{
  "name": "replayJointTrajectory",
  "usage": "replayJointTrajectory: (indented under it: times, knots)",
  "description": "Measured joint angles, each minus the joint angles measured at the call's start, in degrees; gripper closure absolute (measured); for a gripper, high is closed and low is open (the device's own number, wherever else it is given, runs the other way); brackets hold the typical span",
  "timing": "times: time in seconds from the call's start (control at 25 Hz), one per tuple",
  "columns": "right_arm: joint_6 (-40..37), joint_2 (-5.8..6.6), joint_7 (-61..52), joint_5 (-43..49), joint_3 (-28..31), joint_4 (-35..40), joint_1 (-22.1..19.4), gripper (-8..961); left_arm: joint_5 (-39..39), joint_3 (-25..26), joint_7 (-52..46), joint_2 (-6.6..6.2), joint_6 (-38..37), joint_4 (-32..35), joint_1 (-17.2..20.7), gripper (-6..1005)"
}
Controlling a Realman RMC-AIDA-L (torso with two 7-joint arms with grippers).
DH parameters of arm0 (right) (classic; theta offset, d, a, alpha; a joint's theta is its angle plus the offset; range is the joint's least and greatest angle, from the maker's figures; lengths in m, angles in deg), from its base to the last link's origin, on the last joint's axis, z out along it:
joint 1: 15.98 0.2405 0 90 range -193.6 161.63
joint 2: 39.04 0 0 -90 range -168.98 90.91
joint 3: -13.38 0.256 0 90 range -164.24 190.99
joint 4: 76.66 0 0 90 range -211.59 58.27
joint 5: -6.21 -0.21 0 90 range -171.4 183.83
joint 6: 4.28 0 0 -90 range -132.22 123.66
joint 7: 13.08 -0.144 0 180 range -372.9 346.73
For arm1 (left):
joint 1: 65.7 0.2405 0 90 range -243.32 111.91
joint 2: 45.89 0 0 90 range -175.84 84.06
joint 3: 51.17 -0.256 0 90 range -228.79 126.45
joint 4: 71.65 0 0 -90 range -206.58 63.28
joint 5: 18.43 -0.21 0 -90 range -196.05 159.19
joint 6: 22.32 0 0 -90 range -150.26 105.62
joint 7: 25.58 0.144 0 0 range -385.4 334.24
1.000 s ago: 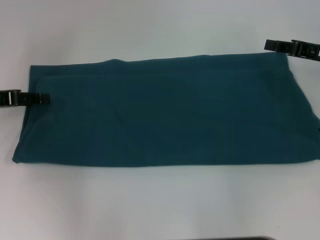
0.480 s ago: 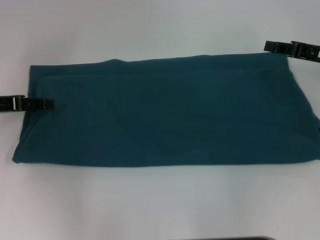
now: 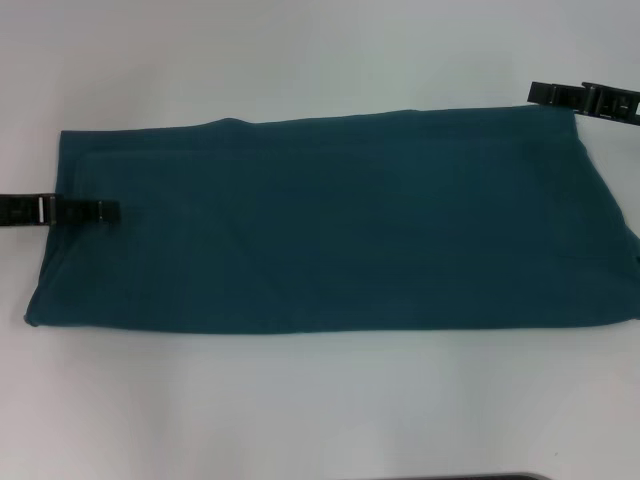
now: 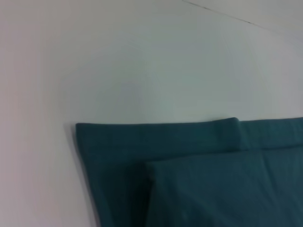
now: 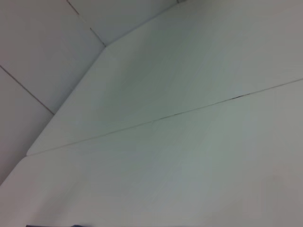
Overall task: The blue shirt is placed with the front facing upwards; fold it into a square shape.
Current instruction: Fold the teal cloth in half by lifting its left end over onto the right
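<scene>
The white table (image 3: pixel 320 420) carries the blue shirt (image 3: pixel 330 225) across its middle — folded into a long band, plain teal side up, no lettering showing. In the left wrist view the shirt's corner (image 4: pixel 156 156) shows stacked layers with a narrow fold along its edge. The left gripper (image 3: pixel 110 211) reaches in over the shirt's left end, about midway along that short edge; the right gripper (image 3: pixel 540 92) sits at the shirt's far right corner — neither is holding cloth, though whether either is parted cannot be told.
</scene>
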Motion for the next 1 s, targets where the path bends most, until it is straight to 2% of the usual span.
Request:
replayJointTrajectory:
  times: [0.76,1.0]
  knots:
    - [-0.35,0.05,0.00,0.00,0.00,-0.30,0.11,807,0.50,0.00,1.30,0.43,-0.60,0.15,-0.58,338]
    - [-0.44,0.09,0.00,0.00,0.07,-0.30,0.14,807,0.23,0.12,0.94,-0.12,-0.66,-2.72,-0.22,339]
